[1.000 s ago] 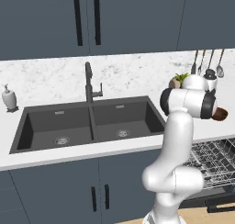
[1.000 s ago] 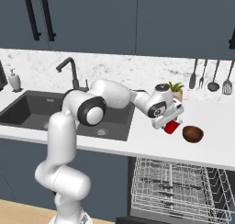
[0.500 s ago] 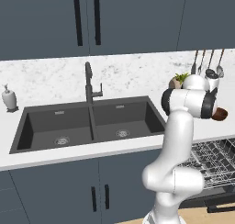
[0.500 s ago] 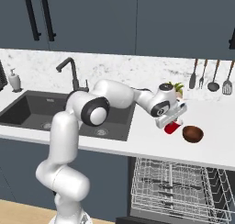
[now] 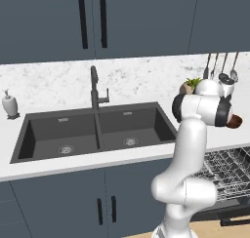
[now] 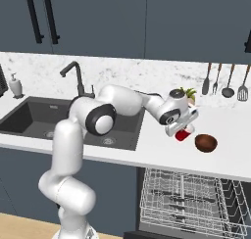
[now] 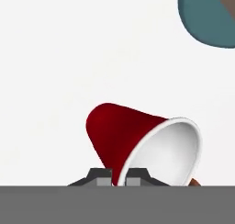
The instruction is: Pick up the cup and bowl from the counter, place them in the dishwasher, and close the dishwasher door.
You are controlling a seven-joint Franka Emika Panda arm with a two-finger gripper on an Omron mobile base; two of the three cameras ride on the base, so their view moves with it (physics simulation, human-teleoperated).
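The red cup (image 7: 120, 133) with its white rim fills the lower middle of the hand view, tilted. My gripper (image 7: 118, 179) is shut on its wall, one fingertip on each side. In the right base view the cup (image 6: 183, 135) sits under the gripper (image 6: 181, 129) on the white counter (image 6: 157, 152). The dark brown bowl (image 6: 206, 142) rests just right of the cup, apart from it, and the bowl (image 5: 235, 121) peeks out behind the hand in the left base view. Below the counter the dishwasher (image 6: 191, 203) stands open with its wire rack (image 5: 228, 172) pulled out; the dishwasher door is hidden beneath the rack.
A teal-and-beige plant pot (image 6: 186, 93) stands behind the hand, close to it. Kitchen utensils (image 6: 225, 81) hang on the wall at the right. The dark double sink (image 6: 44, 118) with its faucet (image 6: 76, 76) lies to the left, a soap dispenser (image 5: 10, 105) beyond it.
The jaws have closed from wide open onto the cup's wall. The arm has moved slightly to the right, and the bowl has stayed where it was.
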